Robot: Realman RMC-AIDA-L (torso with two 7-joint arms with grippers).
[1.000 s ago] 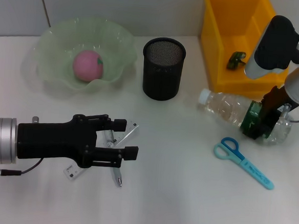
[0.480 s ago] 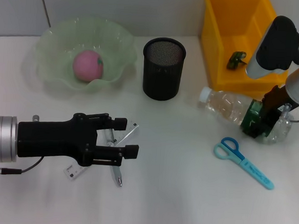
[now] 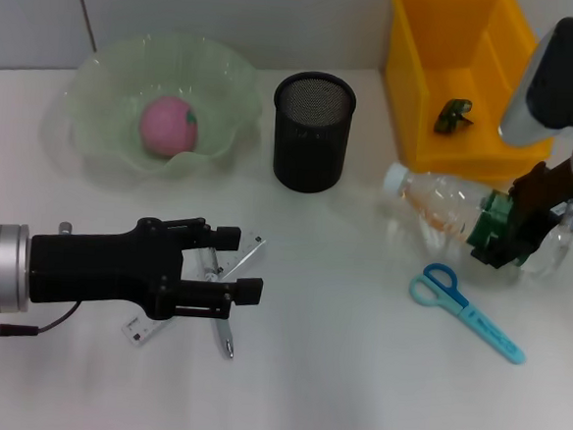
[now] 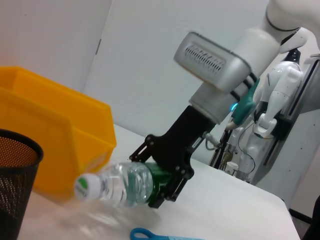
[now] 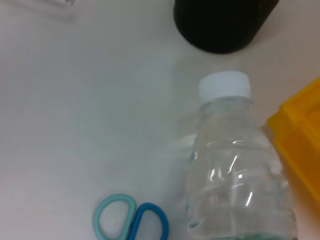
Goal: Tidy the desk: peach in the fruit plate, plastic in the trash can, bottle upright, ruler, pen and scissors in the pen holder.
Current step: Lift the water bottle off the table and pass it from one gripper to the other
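— While we hold the bottle (image 3: 444,214) with our right gripper (image 3: 507,230), how much of the desk is tidy now?

— We think less than half. The peach (image 3: 168,124) lies already in the fruit plate (image 3: 110,70), so this step is done. A small dark green thing (image 3: 454,115) sits in the yellow bin (image 3: 426,48); we judge it may be the plastic in the trash can, but we cannot tell for sure. The bottle is not upright yet: our right gripper is closed around its green label, and the bottle leans with its white cap toward the pen holder (image 3: 313,131), beside the yellow bin.

— And what is left?

— To stand the bottle up, then three things for the pen holder. The scissors (image 3: 467,309) lie flat on the desk, just near the bottle. The pen (image 3: 221,331) and the clear ruler (image 3: 240,261) lie under our left gripper (image 3: 246,264), which hovers over them with fingers apart and holds nothing.

— How many of each thing do we count?

— One peach, one plate, one bottle, one pen holder, one bin, one pair of scissors, one pen, one ruler. The holder looks empty as far as we see.
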